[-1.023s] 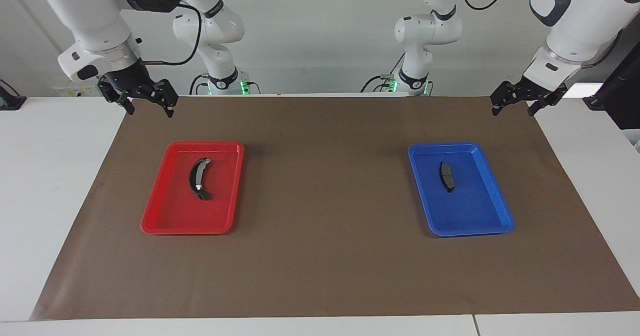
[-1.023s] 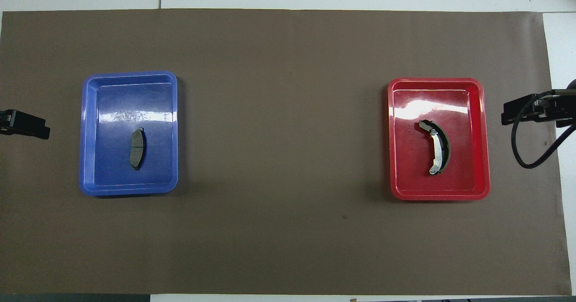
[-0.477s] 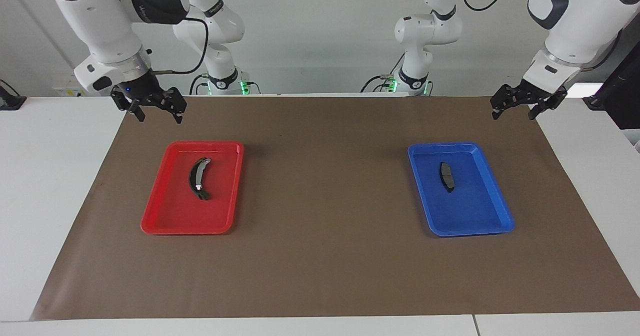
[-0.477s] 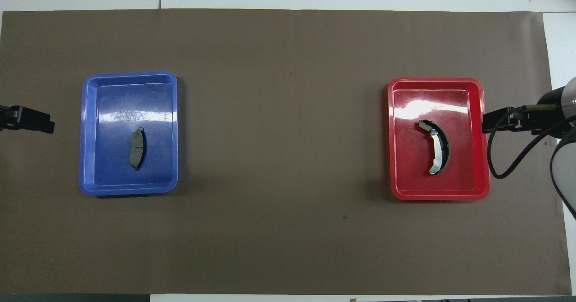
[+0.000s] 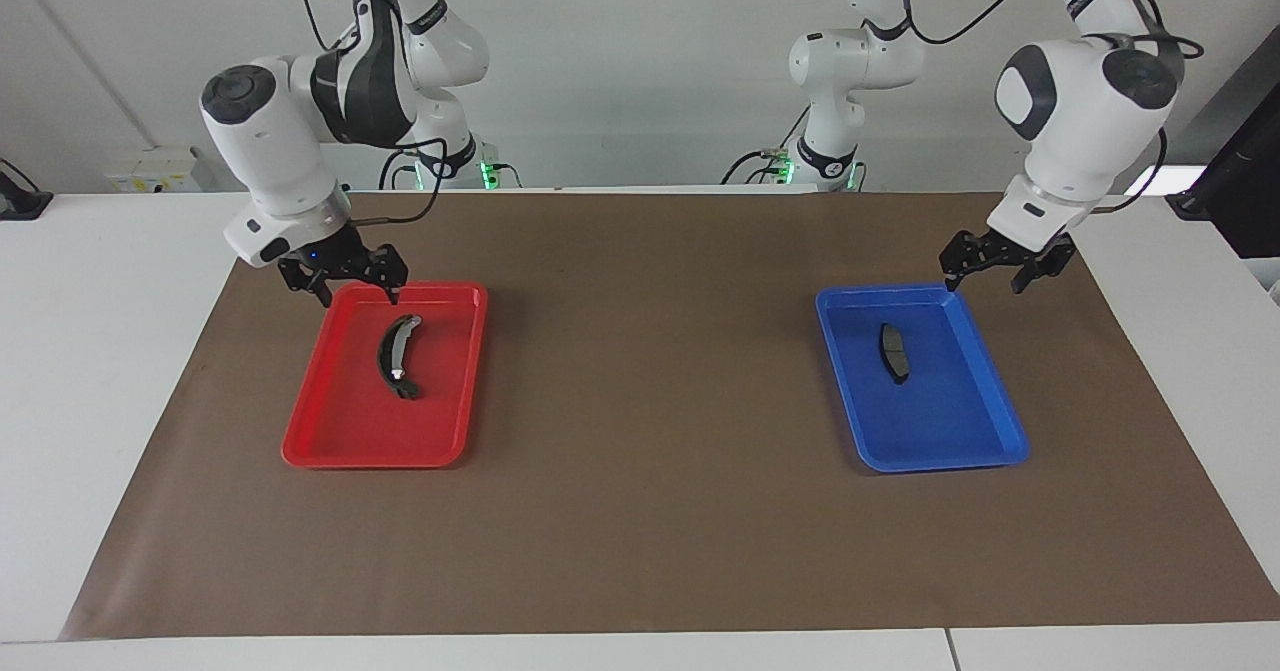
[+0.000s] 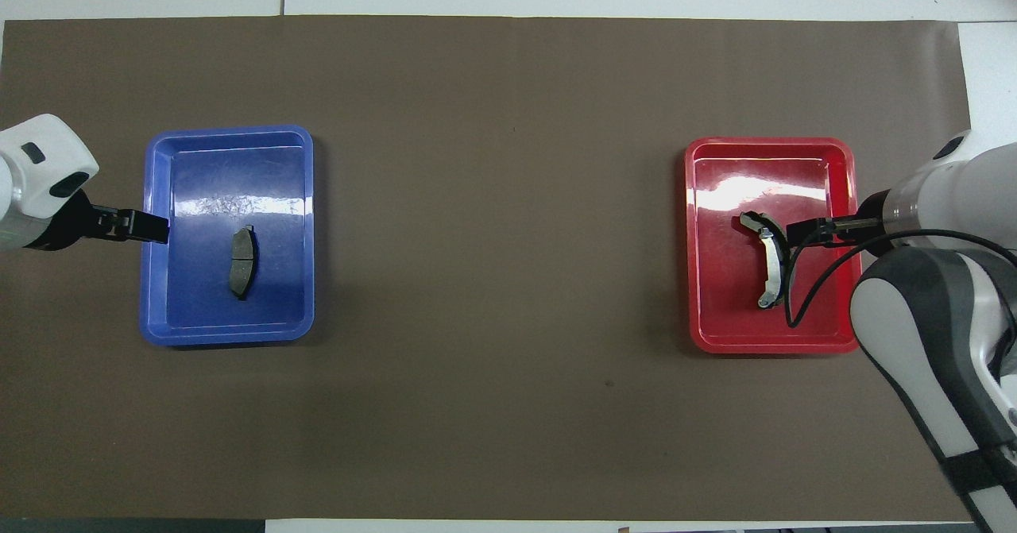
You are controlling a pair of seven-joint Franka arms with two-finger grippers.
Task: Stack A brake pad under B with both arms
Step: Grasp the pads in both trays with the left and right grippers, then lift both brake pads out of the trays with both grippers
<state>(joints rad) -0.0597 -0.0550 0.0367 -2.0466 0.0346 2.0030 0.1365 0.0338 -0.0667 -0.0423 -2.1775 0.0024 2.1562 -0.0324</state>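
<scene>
The short dark pad A (image 5: 893, 352) lies in the blue tray (image 5: 940, 461) toward the left arm's end; it also shows in the overhead view (image 6: 243, 262). The long crescent piece B (image 5: 397, 356) with silvery ends lies in the red tray (image 5: 370, 459) toward the right arm's end, also seen from overhead (image 6: 772, 259). My left gripper (image 5: 983, 284) is open and empty, in the air over the blue tray's outer edge. My right gripper (image 5: 358, 294) is open and empty, over the inside of the red tray.
Both trays sit on a brown mat (image 5: 640, 401) that covers most of the white table. The blue tray (image 6: 230, 334) and red tray (image 6: 771, 346) are wide apart, with bare mat between them. A black cable hangs from the right wrist (image 6: 826, 279).
Both arms have come down and inward from the mat's left and right sides. The left gripper now hangs over its tray's outer edge, the right one over the inside of its tray. The pad and the crescent piece have not moved.
</scene>
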